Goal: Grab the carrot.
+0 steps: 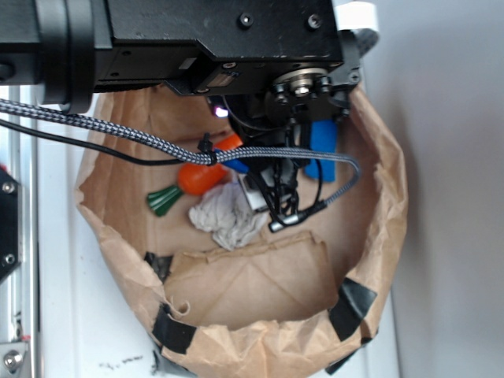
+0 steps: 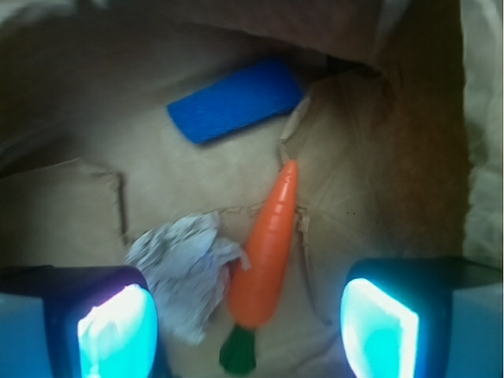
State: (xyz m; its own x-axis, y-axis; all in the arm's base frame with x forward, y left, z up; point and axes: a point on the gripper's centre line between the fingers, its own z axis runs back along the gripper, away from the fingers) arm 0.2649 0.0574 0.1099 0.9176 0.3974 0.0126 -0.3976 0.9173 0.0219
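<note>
Gripper [image 2: 248, 319] hangs over the paper bag [image 1: 378, 157] with jaws apart, nothing between them. The carrot [image 2: 268, 252] lies on the bag's floor, touching the paper ball [image 2: 181, 268]. Best bet: drop straight down and close across the thick orange end, clear of the paper.

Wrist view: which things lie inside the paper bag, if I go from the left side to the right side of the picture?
Crumpled paper ball → carrot. The blue flat piece lies farther back and spans across both, so it has no clear place in this order.
</note>
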